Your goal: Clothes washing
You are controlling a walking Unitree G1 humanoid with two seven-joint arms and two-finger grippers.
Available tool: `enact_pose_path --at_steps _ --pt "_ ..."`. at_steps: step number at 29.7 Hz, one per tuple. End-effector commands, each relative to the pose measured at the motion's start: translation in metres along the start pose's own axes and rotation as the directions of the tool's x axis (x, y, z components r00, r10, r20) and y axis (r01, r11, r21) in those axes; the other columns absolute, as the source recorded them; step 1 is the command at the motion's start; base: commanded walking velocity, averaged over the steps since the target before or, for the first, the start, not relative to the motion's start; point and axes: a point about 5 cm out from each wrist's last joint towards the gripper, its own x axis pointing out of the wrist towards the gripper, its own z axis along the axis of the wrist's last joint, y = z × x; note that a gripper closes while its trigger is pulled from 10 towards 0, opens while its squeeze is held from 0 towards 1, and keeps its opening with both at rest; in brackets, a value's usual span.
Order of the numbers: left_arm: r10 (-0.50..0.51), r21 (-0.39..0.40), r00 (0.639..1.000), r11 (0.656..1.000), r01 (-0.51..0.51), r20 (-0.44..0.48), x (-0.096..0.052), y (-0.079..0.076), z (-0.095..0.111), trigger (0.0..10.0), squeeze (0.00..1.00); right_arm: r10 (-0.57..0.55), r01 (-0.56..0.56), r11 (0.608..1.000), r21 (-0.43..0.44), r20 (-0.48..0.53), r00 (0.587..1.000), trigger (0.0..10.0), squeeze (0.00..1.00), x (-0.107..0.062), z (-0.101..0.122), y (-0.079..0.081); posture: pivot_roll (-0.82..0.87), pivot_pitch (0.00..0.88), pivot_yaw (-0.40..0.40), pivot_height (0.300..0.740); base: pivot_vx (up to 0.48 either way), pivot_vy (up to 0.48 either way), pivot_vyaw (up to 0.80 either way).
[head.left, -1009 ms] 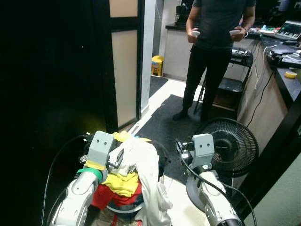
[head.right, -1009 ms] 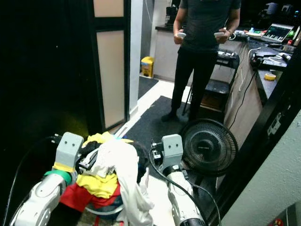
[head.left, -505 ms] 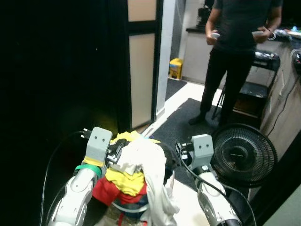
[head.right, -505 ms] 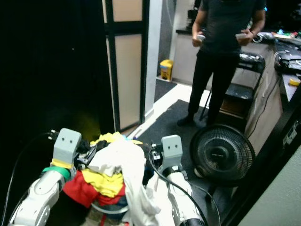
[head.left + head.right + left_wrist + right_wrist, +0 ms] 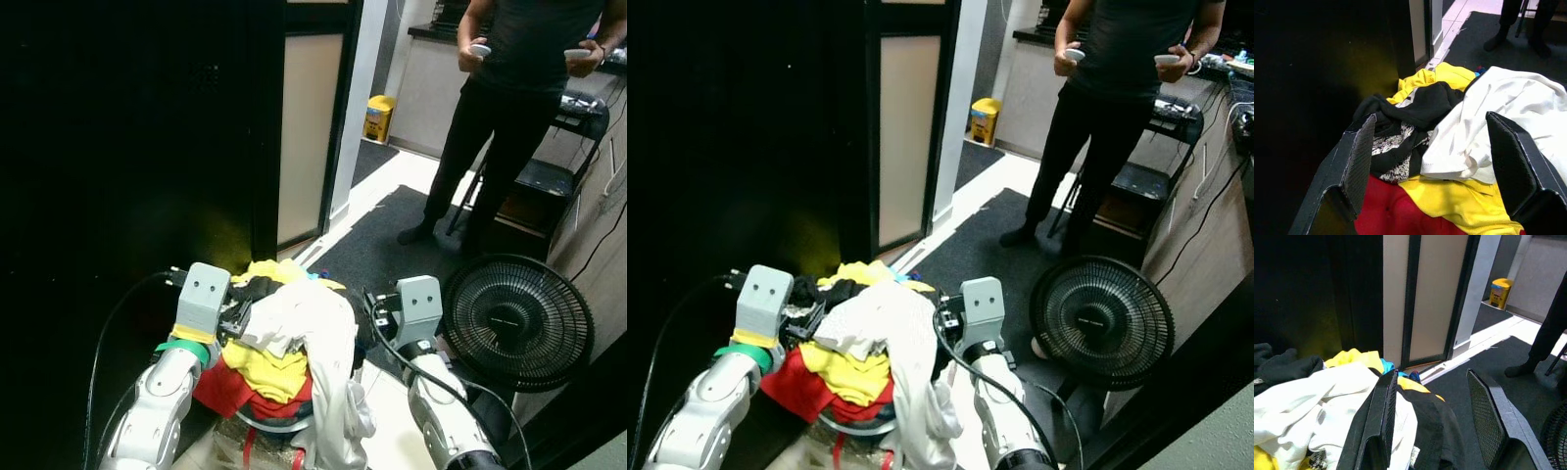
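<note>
Left eye view: you are carrying the laundry pile (image 5: 284, 362) between both arms; left end effector (image 5: 1437, 161) and right end effector (image 5: 1442, 421) spread, flanking it. Next, steer past the fan (image 5: 517, 323).

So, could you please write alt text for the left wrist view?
The open left gripper hovers over a laundry pile: a white garment, a black one and a yellow one on red cloth. A person's feet stand on the dark mat beyond.
</note>
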Motion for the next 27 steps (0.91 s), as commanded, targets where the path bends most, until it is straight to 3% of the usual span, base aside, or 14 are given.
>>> enact_pose_path --at_steps 1,27 --pt "-0.003 -0.002 1.0 1.0 0.003 -0.018 -0.0006 -0.0024 -0.0047 10.0 0.0 -0.008 0.008 1.0 0.0 -0.016 1.0 10.0 0.0 -0.0034 -0.0054 -0.0026 0.01 0.013 0.022 0.74 0.0 0.0 0.0" --pt "0.002 0.0 1.0 1.0 -0.002 -0.022 -0.0015 -0.0019 -0.0056 10.0 0.0 -0.01 0.01 1.0 0.002 -0.021 1.0 10.0 0.0 -0.0044 -0.0069 -0.0021 0.01 0.022 0.021 0.74 0.0 0.0 0.0"
